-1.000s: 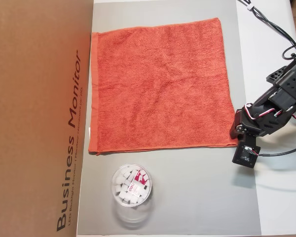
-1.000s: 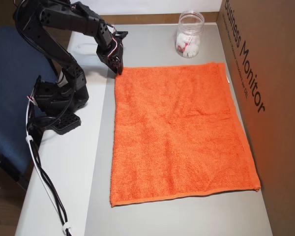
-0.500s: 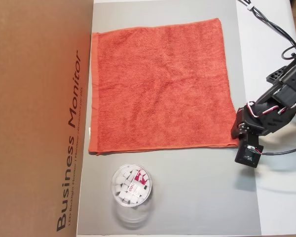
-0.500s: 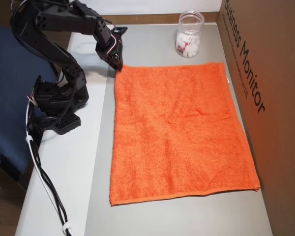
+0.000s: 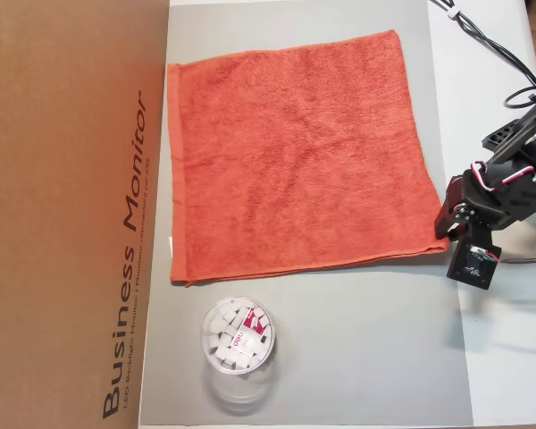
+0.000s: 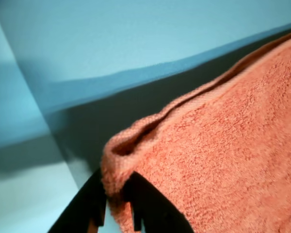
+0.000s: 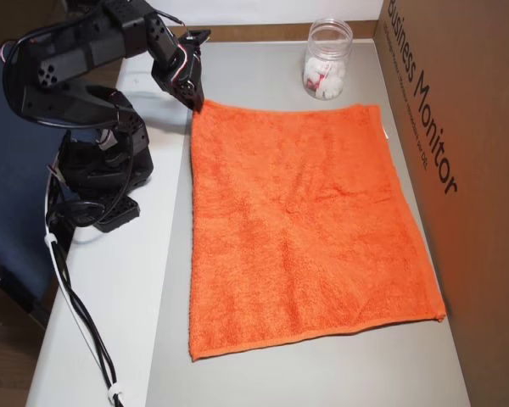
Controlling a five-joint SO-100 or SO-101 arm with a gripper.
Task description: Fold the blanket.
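The orange-red blanket [image 5: 295, 156] lies spread flat on a grey mat [image 5: 366, 349], also in the other overhead view [image 7: 297, 220]. My gripper [image 5: 443, 234] is at the blanket's lower right corner in this overhead view, and at its top left corner in the other overhead view [image 7: 195, 103]. In the wrist view the two black fingers [image 6: 153, 206] are closed on the blanket's corner [image 6: 208, 160], which bunches up and lifts slightly between them at the gripper [image 6: 117, 194].
A clear jar [image 5: 238, 335] of white pieces stands on the mat just beyond the blanket's edge, also in the other overhead view [image 7: 327, 61]. A big cardboard box [image 5: 71, 214] borders the mat. The arm's base [image 7: 102, 178] and cable [image 7: 76, 314] sit on the white table.
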